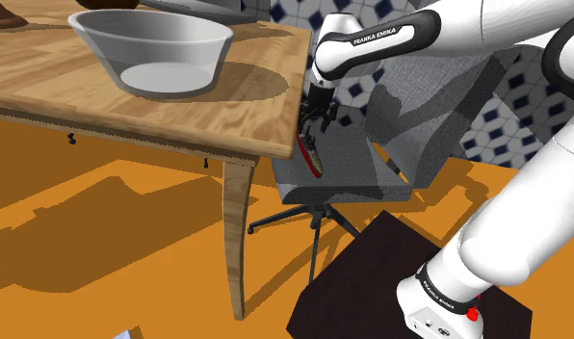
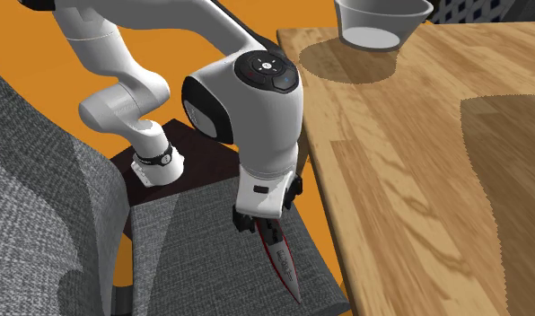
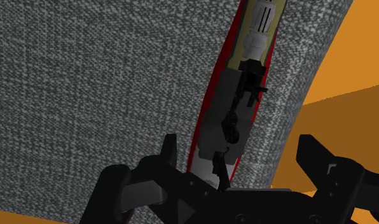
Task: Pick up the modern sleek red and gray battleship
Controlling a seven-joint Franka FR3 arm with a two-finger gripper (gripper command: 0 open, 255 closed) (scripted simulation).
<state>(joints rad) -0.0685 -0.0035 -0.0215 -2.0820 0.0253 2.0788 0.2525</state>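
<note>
the grey chair seat (image 2: pixel 194 256) lies open from above around the battleship (image 3: pixel 236 108), but the wooden table (image 2: pixel 409 197) edge crowds one side, the chair's backrest (image 1: pixel 439 106) walls off the other, and the bowl (image 1: pixel 155 48) sits well apart on the tabletop.

Slim red-hulled battleship (image 3: pixel 236 108), grey deck, tan toward one end, sits on the speckled grey woven chair seat (image 3: pixel 105 83). Beside that seat, a pale grain-streaked wooden table (image 1: pixel 44 77); under it, flat orange floor (image 1: pixel 102 250); behind it, a blue-and-white diamond-tiled wall (image 1: pixel 511 120).
</note>
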